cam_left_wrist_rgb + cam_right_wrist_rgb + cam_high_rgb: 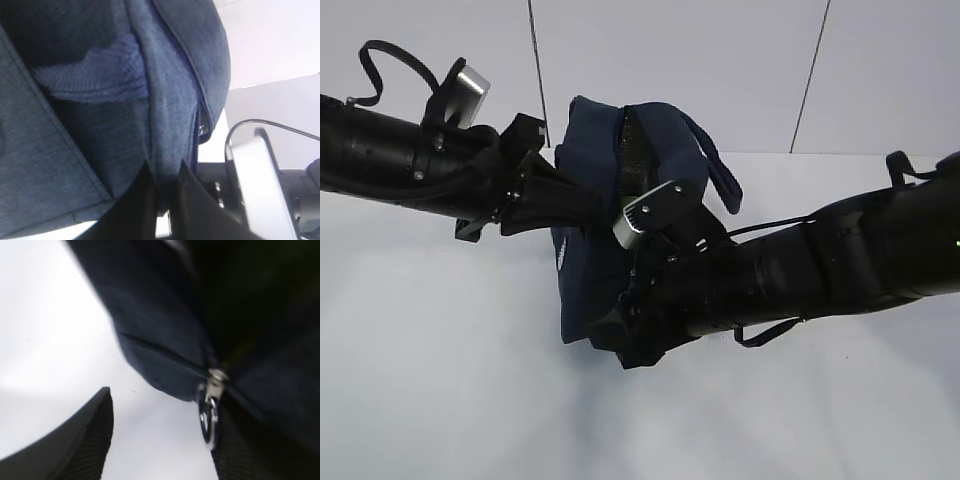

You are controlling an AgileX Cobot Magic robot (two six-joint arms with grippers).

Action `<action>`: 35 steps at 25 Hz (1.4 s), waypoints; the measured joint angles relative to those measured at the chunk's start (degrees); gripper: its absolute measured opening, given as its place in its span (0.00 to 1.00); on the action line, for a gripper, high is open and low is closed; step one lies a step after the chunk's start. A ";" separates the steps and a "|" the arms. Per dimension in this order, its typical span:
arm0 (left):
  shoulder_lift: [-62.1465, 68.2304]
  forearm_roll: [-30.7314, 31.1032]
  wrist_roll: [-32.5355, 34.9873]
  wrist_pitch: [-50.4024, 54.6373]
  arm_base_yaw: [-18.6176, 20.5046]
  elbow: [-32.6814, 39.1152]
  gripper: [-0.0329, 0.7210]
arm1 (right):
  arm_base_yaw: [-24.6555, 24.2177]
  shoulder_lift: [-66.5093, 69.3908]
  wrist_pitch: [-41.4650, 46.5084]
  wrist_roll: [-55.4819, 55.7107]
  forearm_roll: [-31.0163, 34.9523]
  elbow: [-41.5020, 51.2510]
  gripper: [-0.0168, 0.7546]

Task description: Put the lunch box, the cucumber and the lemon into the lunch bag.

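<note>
White table (440,400) bears lunch bag (590,150); left gripper (162,200) pinches its fabric, right gripper (160,440) spread.

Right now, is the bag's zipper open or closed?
Partly open, at least. In the right wrist view the lunch bag gapes dark beyond the ring pull. How far the opening runs cannot be told.

readable text: none | lunch bag (582,160): small pale mark low on the front, centre-left of exterior frame, too blurred to read | wrist views: no lettering
</note>
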 joint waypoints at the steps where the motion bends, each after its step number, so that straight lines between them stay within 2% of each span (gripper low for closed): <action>1: 0.00 0.00 0.00 0.00 0.00 0.00 0.07 | 0.00 0.00 1.41 -1.04 0.10 -0.10 0.61; 7: 0.00 0.00 0.00 0.09 0.00 0.00 0.07 | 0.00 0.00 2.84 -2.78 0.10 -1.02 0.61; 17: 0.00 0.00 0.00 0.13 0.00 0.00 0.07 | 0.12 0.10 -3.01 -2.91 0.10 -1.10 0.61; 27: 0.00 0.00 0.00 0.49 0.00 0.00 0.07 | 0.12 0.34 -3.27 -2.91 0.22 -1.13 0.41; 35: 0.00 0.00 0.00 0.80 0.00 0.00 0.07 | 0.12 0.34 -3.27 -2.91 0.22 -1.13 0.39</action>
